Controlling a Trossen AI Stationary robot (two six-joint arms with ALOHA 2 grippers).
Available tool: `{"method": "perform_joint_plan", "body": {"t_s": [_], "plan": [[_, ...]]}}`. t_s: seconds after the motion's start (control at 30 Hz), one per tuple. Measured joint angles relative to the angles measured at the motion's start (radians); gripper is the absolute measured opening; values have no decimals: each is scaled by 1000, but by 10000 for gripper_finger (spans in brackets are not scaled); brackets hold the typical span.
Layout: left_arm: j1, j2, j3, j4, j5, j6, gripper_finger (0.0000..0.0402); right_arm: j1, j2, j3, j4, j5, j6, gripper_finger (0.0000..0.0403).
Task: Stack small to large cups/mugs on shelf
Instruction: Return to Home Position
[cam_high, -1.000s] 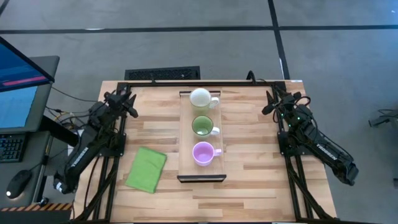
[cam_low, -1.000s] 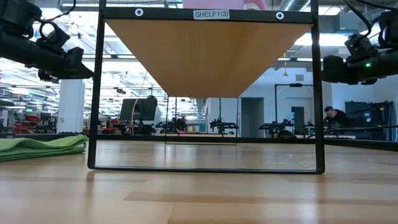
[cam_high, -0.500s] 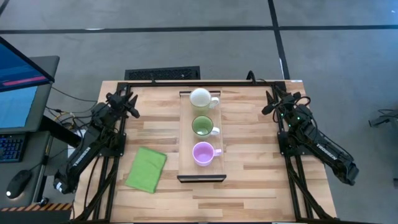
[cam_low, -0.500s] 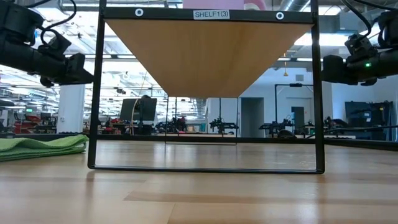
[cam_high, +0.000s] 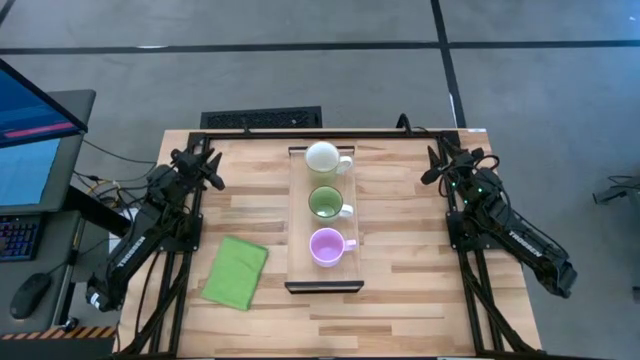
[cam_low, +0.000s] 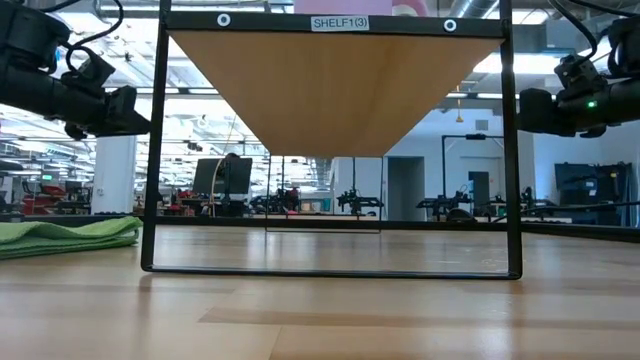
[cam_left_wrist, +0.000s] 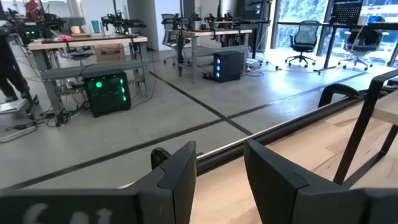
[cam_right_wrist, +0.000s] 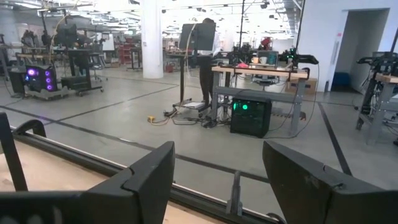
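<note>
Barely anything is changing since the earlier frame: only the left tool (cam_high: 207, 166) is dipping a touch lower, off the shelf's left side; the mugs and the right arm are not shifting.

- White mug (cam_high: 322, 157), light green mug (cam_high: 325, 202) and light purple mug (cam_high: 326, 245) are all sitting upright on the shelf (cam_high: 325, 278), in one row down its length and not nested. White is at the end farthest from the green cloth (cam_high: 236, 271), green is in the middle, purple is towards the end nearest the cloth. Small gaps between them; none touching.
- All three handles are pointing towards the shelf's right long edge.
- Left tool is hanging well clear of the shelf's left side, level with the white-mug end. Its wrist view is showing the fingers apart, holding nothing.
- Right tool (cam_high: 437, 165) is hanging well clear of the shelf's right side, fingers likewise spread and empty.
- Cloth is lying flat on the surface (cam_high: 400, 260), left of the shelf near the purple-mug end.

Judgement: placing is looking finished and both arms are resting clear of the shelf.

Risks:
- The raised shelf is resting on a thin frame, so a wide swing from either arm could knock it and set the mugs sliding.
- The handles are nearing the right edge, so a nudge from the left could tip a mug over that side.
- The mugs are reading as similar in size, so the small-to-large order may not be holding; cannot confirm it.
</note>
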Motion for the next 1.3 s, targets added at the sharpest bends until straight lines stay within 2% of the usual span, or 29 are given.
{"method": "perform_joint_plan", "body": {"t_s": [1.3], "plan": [[0, 0, 0, -18, -26, -16, 126, 0, 0, 0, 0, 0, 0, 268]]}}
